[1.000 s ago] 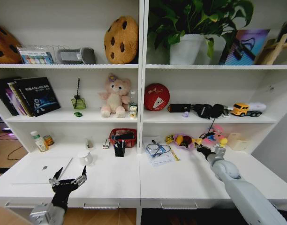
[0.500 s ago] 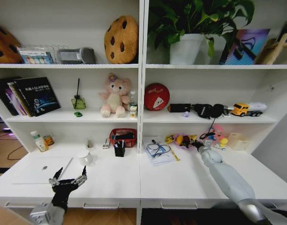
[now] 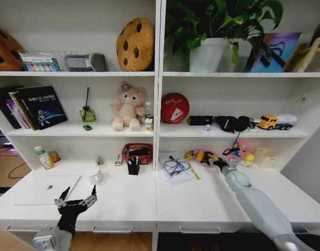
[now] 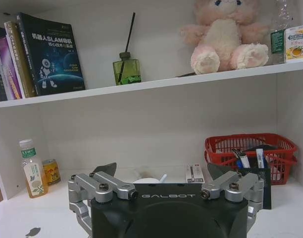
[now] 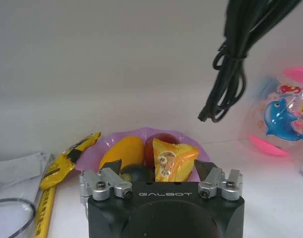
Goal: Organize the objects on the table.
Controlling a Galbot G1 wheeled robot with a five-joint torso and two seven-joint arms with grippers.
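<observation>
On the long white table (image 3: 123, 201), right half, at the back against the shelving, we find the work concentrated. We note the right arm stretched forward, placing the right gripper (image 3: 219, 162) at the near rim of a purple bowl (image 5: 203, 159); its jaws stand spread, with nothing between them. Directly ahead of those jaws, inside the bowl, lies a small orange-yellow packet (image 5: 172, 157) among fruit, so the approach line is straight forward. A second candidate, the yellow wrapper (image 5: 67, 158), lies on the tabletop just beside the bowl's left rim, its long axis slanting away from the bowl toward the papers. We judge the right arm far nearer to both. Well apart, the left gripper (image 3: 75, 203) hovers open over the front edge beside the silver laptop (image 3: 42, 189).
</observation>
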